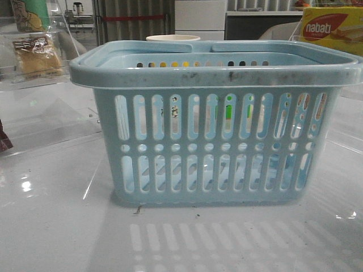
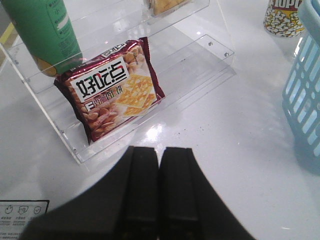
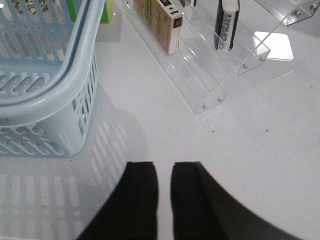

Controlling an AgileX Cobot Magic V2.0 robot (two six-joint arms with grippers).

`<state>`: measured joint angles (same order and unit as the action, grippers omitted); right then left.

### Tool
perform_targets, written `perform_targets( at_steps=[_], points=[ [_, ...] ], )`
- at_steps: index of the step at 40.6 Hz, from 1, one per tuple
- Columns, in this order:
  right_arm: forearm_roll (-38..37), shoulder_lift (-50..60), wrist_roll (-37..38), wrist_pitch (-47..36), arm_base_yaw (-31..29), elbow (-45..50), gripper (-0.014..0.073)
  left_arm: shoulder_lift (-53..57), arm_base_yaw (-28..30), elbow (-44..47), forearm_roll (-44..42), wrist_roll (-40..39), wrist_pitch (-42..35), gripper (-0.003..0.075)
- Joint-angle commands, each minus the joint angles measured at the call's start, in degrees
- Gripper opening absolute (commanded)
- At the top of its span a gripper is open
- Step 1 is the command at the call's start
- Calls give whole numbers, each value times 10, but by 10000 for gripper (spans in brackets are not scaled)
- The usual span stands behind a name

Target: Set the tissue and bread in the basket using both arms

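Observation:
The light blue basket (image 1: pixel 215 130) stands mid-table; it also shows in the left wrist view (image 2: pixel 306 95) and the right wrist view (image 3: pixel 50 85). The bread (image 1: pixel 35 56), a clear packet of golden-brown bread, lies on a clear shelf at the far left; its edge shows in the left wrist view (image 2: pixel 164 5). The tissue (image 3: pixel 226 22), a black pack, stands on edge on the clear shelf to the right. My left gripper (image 2: pixel 160 152) is shut and empty over bare table near the left shelf. My right gripper (image 3: pixel 163 167) is shut to a narrow slit, empty, beside the basket.
A red cracker packet (image 2: pixel 112 90) and a green packet (image 2: pixel 42 32) sit on the left acrylic shelf (image 2: pixel 150 125). A popcorn cup (image 2: pixel 282 17) stands behind the basket. A yellow nabati box (image 1: pixel 332 28) and a yellow box (image 3: pixel 161 20) sit on the right shelf (image 3: pixel 210 95).

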<state>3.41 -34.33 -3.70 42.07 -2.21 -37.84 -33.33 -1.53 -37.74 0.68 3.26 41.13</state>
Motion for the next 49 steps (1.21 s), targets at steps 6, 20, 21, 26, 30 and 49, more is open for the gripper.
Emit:
perform_targets(
  at_steps=[6, 20, 21, 26, 30, 49],
  points=[
    [-6, -46, -1, -43, -3, -19, 580, -8, -1, -18, -1, -1, -51, 299],
    [-10, -215, 4, -122, -63, -94, 581, -8, -1, -18, -1, -1, -50, 475],
    [-10, -235, 4, -123, -71, -108, 581, -8, -1, -18, -1, -1, -50, 471],
    [-10, -318, 4, -124, -93, -170, 581, -8, -1, -18, -1, -1, -50, 442],
    [-10, -379, 4, -126, -96, -217, 581, -8, -1, -18, -1, -1, -50, 419],
    [-10, -600, 4, -129, -95, -414, 580, -8, -1, -18, -1, -1, -51, 318]
  ],
)
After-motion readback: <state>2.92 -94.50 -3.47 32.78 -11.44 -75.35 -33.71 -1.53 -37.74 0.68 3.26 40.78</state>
